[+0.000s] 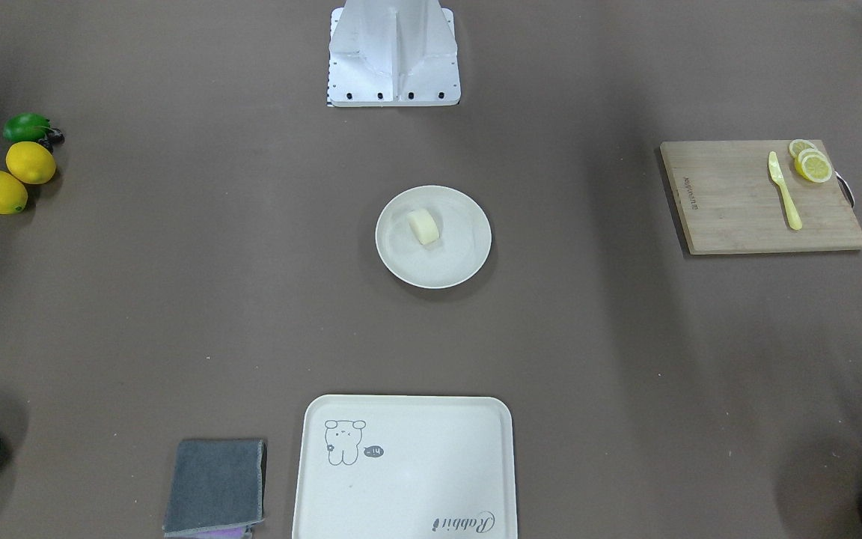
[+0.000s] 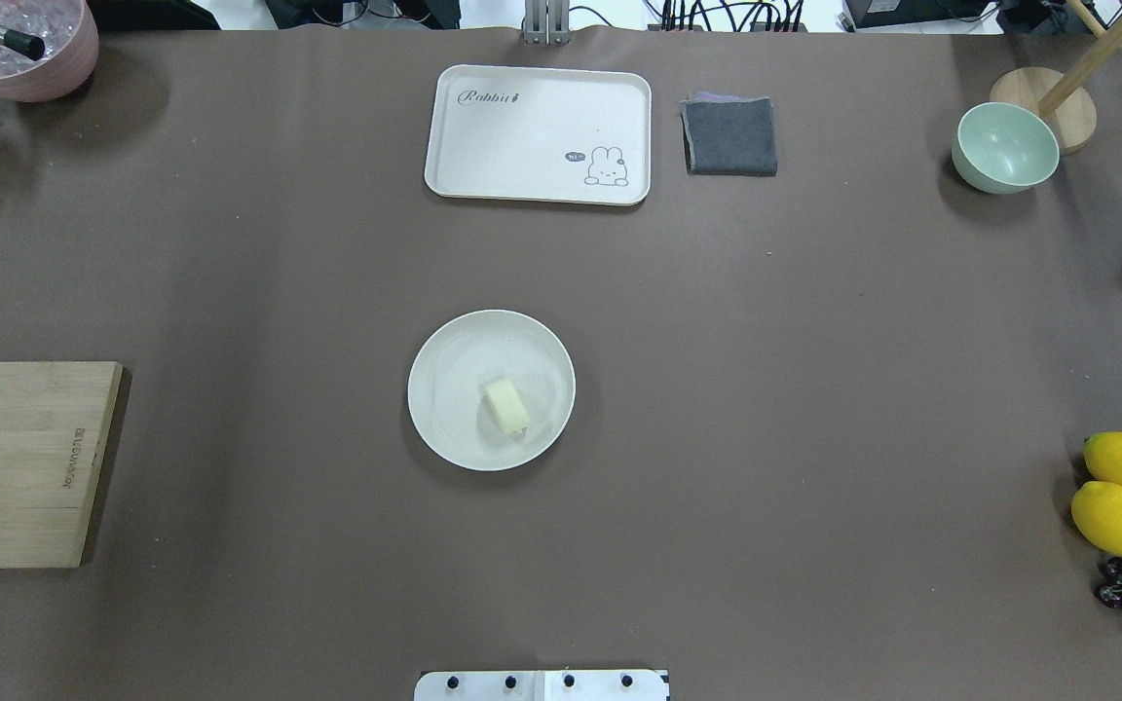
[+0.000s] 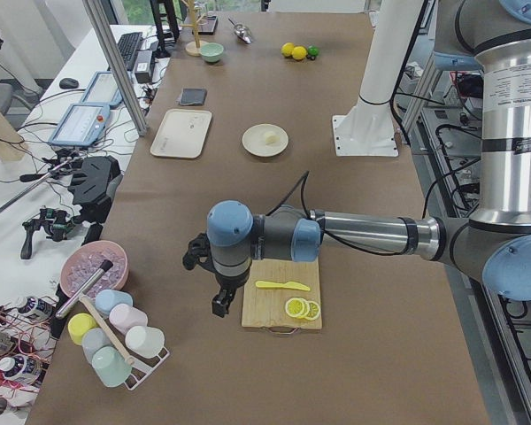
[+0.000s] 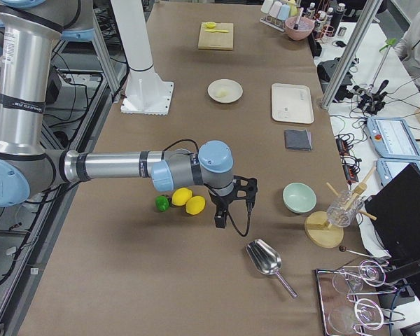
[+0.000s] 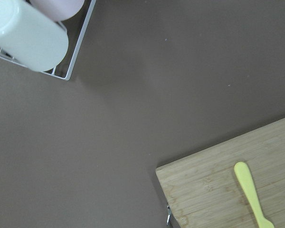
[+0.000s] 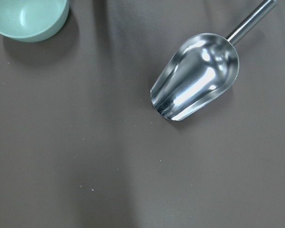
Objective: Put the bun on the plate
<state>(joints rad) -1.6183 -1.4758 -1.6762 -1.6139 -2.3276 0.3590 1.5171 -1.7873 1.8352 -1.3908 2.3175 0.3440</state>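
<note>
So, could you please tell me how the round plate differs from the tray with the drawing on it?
The plate is round, while the tray is rectangular with rounded corners. The plate holds the bun, whereas the tray bears only a printed animal and the word "Rabbit". The tray is the larger of the two. Both are cream-white and shallow, and both lie flat on the brown table.

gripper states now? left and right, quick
Left gripper: empty; open or closed, cannot tell, it shows only in a side view.
Right gripper: empty; open or closed, cannot tell, same reason.
</note>
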